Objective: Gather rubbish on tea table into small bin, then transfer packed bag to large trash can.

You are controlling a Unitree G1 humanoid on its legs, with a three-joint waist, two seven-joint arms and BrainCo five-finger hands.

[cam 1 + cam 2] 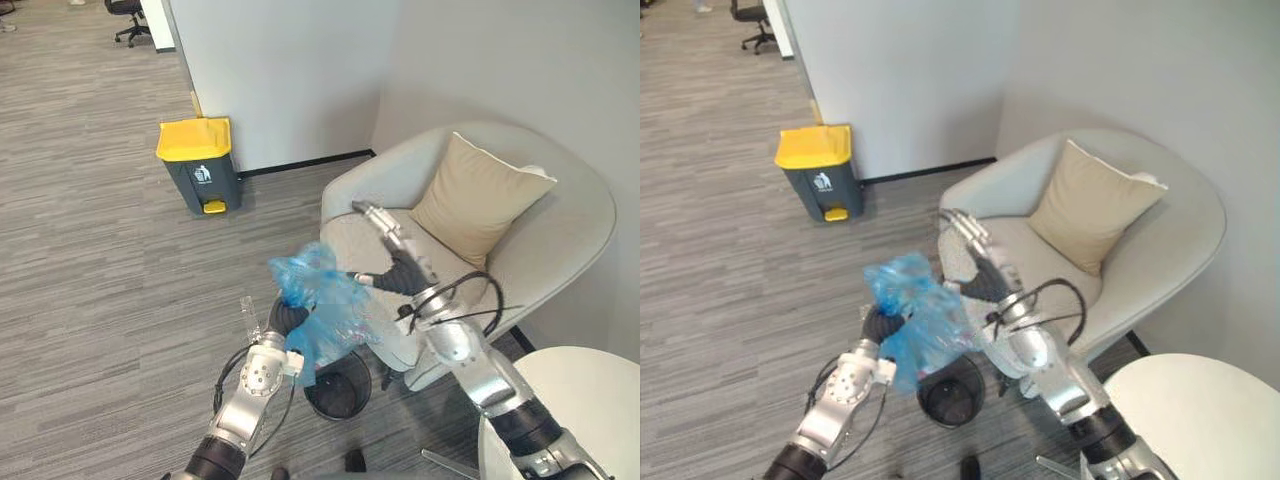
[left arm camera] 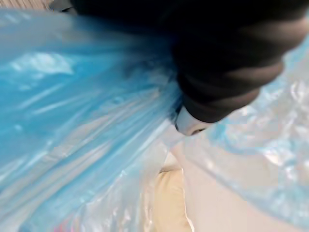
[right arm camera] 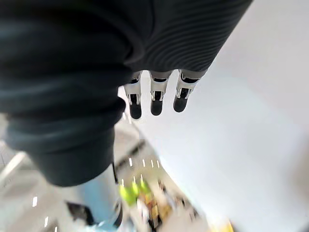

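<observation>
A crumpled blue plastic bag [image 1: 318, 305] hangs in the air just above the small black bin [image 1: 338, 388], which stands on the floor by the armchair. My left hand [image 1: 285, 320] is closed round the bag's neck, and the bunched top sticks up above it; the blue film [image 2: 87, 121] wraps close around the hand. My right hand [image 1: 403, 270] is raised beside the bag over the chair seat, open, with its fingers [image 3: 155, 99] straight and holding nothing. The large grey trash can [image 1: 199, 165] with a yellow lid stands against the wall, further off to the left.
A light grey armchair [image 1: 560, 235] with a beige cushion [image 1: 475, 195] fills the corner on the right. The rim of a white round table [image 1: 590, 400] shows at the lower right. Grey wood-look floor lies between me and the trash can. An office chair [image 1: 130, 20] stands far back.
</observation>
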